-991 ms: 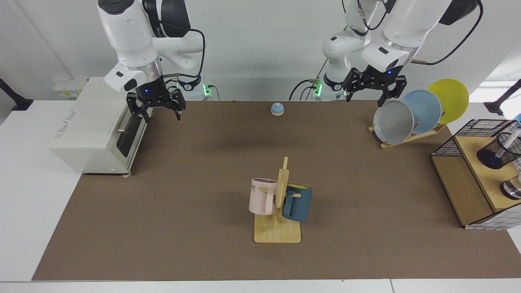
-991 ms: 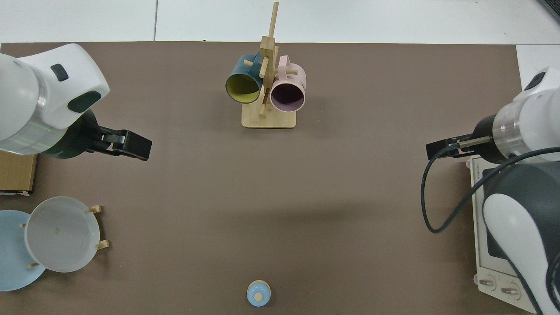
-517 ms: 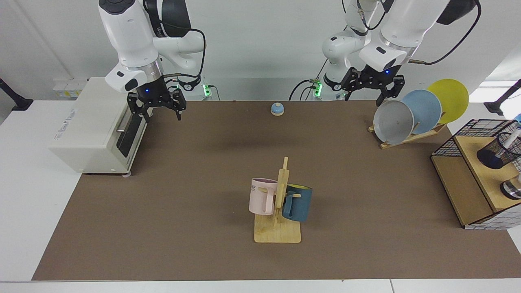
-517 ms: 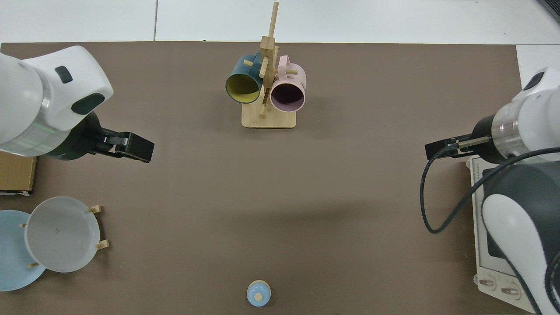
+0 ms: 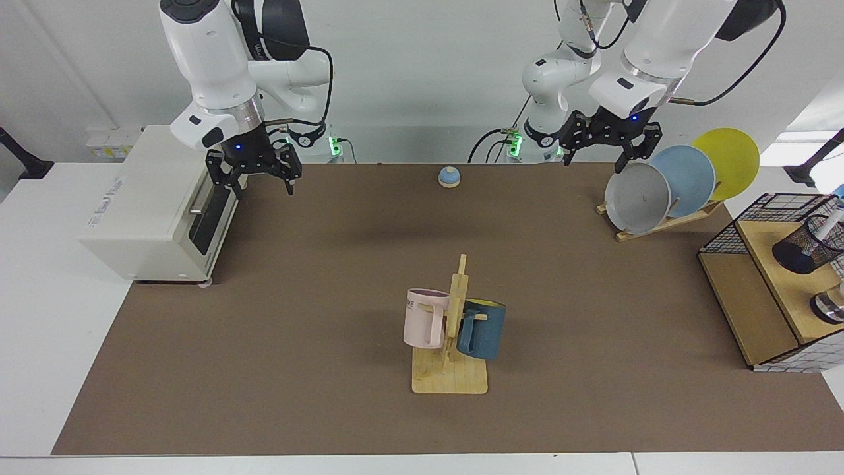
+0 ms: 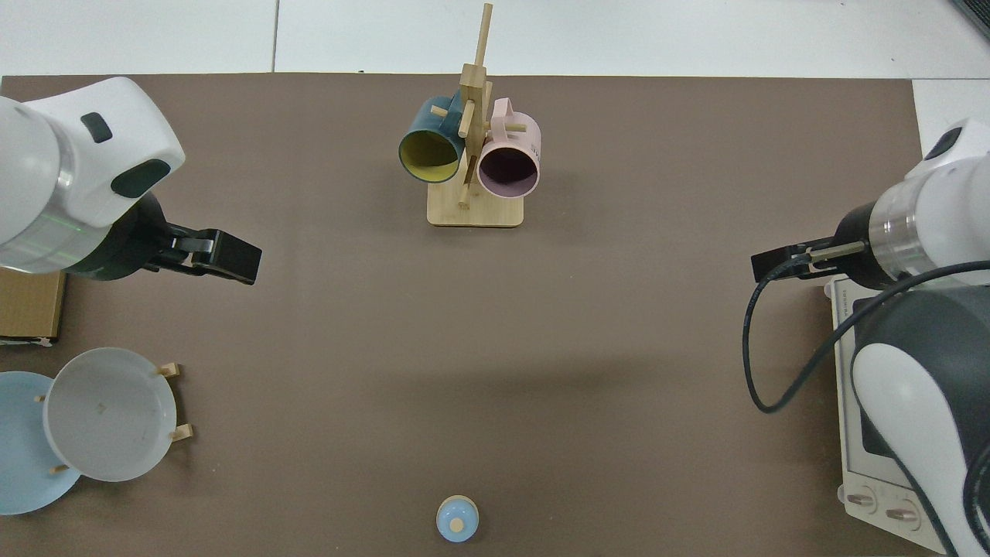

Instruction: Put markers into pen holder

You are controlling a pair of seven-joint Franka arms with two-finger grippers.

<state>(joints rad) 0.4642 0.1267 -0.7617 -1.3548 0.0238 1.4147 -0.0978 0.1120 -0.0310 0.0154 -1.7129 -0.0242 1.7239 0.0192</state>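
- Where the facing view ends at its right edge, the marker [image 5: 827, 224] stands tilted in the pen holder [image 5: 806, 247], its upper end leaning right; the top view shows neither.
- The left hand [image 5: 602, 159] hangs spread above the grey plate [image 5: 637, 197], empty.
- The right hand [image 5: 261, 183] waits spread beside the white oven [image 5: 151, 204].
- The pink mug [image 5: 425, 318] bears lettering, unreadable.

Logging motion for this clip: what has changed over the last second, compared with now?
Only the left pincer shifted a little: it slid slightly sideways toward the plate rack, open and empty throughout. The right pincer waits open by the white oven, unmoved. The marker stands in the pen holder as before; mugs and bell stayed put.
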